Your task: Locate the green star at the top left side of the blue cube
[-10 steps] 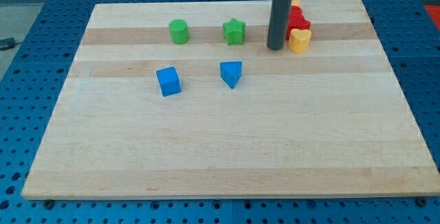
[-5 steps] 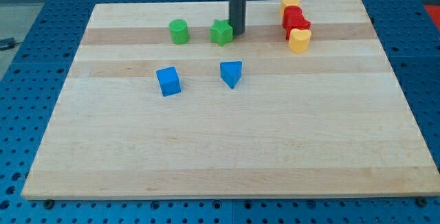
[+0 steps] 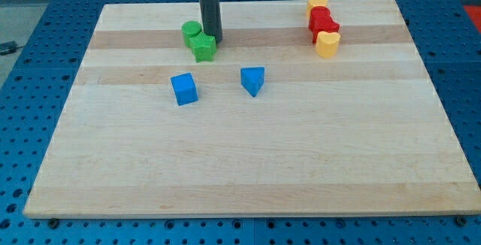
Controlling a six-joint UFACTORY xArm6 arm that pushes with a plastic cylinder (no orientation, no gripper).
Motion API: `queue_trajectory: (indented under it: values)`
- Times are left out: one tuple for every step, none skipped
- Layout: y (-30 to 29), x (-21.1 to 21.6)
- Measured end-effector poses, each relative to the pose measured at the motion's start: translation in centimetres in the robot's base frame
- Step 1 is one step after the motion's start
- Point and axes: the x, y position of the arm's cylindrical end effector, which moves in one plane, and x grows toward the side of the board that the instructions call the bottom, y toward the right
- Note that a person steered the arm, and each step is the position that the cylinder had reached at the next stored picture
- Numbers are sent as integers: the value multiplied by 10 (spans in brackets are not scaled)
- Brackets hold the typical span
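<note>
The green star (image 3: 202, 47) lies on the wooden board, touching the green cylinder (image 3: 191, 31) at its upper left. My tip (image 3: 213, 37) stands against the star's upper right side. The blue cube (image 3: 184, 89) sits below the star, a little to the left, with a gap between them. The star is above and slightly right of the cube.
A blue triangular block (image 3: 253, 80) lies right of the cube. At the view's top right, a yellow block (image 3: 316, 3), two red blocks (image 3: 324, 22) and a yellow heart (image 3: 326, 43) stand in a tight column. The board's edge (image 3: 248, 213) runs along the bottom.
My tip swept left from beside the red and yellow blocks, met the green star and pushed it left and slightly down until it touched the green cylinder.
</note>
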Motion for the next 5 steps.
queue_trajectory:
  values:
    - [0, 19]
    - [0, 31]
    - [-1, 47]
    - [-7, 56]
    - [-15, 58]
